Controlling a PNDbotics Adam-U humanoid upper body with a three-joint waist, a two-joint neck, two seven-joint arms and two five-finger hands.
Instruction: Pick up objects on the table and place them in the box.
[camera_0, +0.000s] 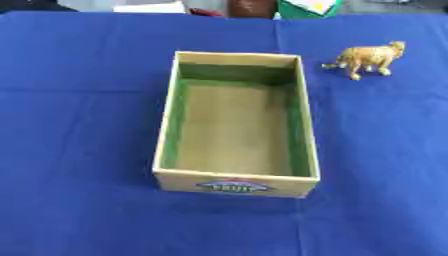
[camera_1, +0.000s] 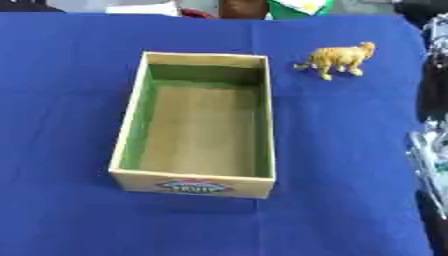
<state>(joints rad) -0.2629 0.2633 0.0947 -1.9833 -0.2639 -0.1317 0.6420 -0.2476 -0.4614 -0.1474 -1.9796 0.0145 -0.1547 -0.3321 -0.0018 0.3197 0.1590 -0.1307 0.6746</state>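
We see the box (camera_0: 234, 186) nearest, open-topped, blue cloth (camera_0: 79, 150) free all round. The tiger (camera_0: 370, 58) stands apart off its far right corner. Hands — out of view; fingers unknown.

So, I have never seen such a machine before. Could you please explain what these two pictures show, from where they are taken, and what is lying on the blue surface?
Both pictures come from a stereo camera in the head of a humanoid robot, looking down at its work table. They show the same moment, one from the left eye and one from the right, so they differ only slightly. The table is covered with a blue cloth. In the middle stands an open cardboard box with green inner walls; nothing is in it. Beyond its far right corner stands a small yellow-brown toy animal, apart from the box. Neither hand can be made out, and nothing is held. At the right edge of the right eye view there is something dark and silver, probably plastic-wrapped things beside the table.
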